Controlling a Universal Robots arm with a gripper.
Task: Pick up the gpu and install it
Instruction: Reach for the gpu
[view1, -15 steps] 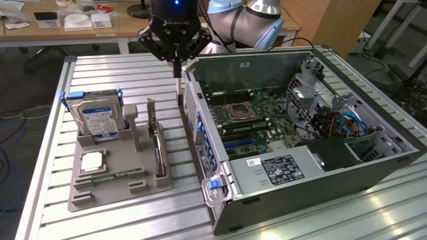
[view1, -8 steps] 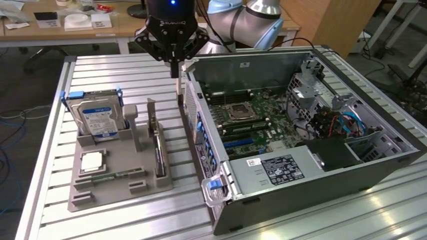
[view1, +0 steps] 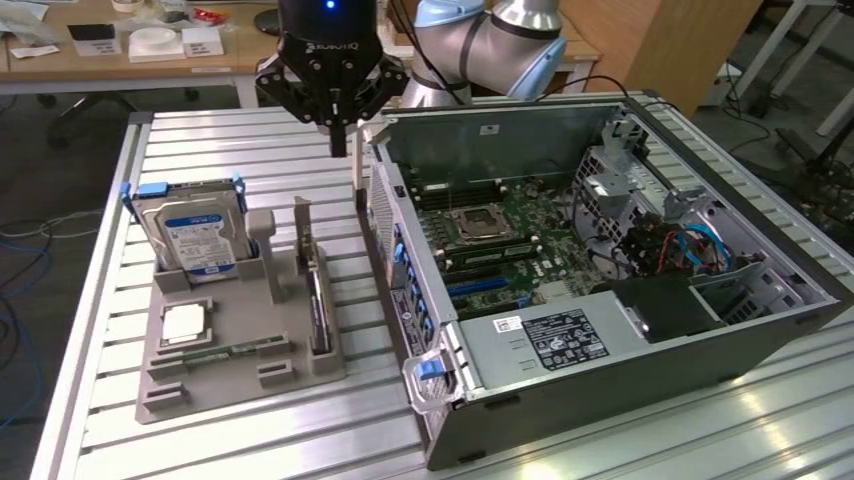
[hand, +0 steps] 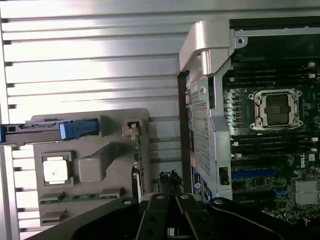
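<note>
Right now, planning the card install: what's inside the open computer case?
The computer case holds a motherboard with a CPU socket, memory slots and a blue expansion slot, plus a power supply and blue cables. Whatever lies beneath the power supply is covered.

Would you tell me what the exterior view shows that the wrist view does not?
The exterior view adds the power supply, the blue cables and the arm. The wrist view adds a top-down look at the case's perforated back panel. Both share the shut gripper, the gpu in its tray, the hard drive and the processor socket.
</note>
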